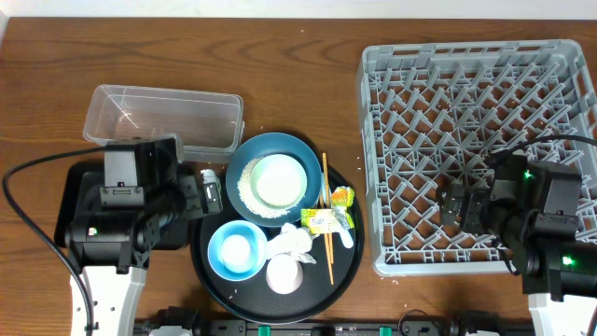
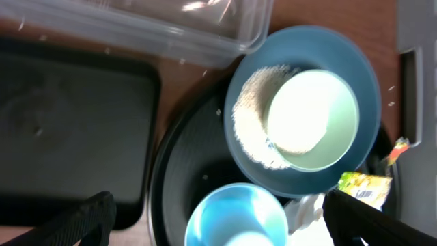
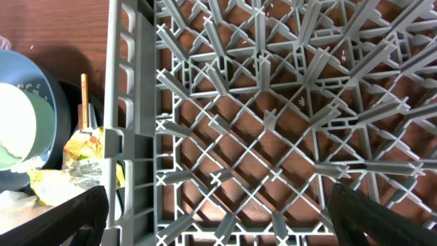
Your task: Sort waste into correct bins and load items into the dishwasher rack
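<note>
1. Left end effector [image 2: 222,222] gapes wide, empty, over the round tray's [image 1: 207,278] left edge.
2. Right end effector [image 3: 218,215] is wide and empty above the rack [image 1: 476,140] floor.
3. Rice [image 1: 244,187] rings the green bowl [image 1: 278,179] in the blue dish [image 1: 270,145]; wrappers [image 1: 322,220] lie beside it.

Table [image 1: 298,84] holds rack [image 1: 476,51], tub [image 1: 163,91], round tray [image 1: 233,297], flat tray [image 2: 68,130]

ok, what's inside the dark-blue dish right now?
The dark-blue dish holds an upright pale-green bowl, with loose white rice heaped around the bowl on the side toward the left arm. Whatever lies under the bowl is covered.
</note>
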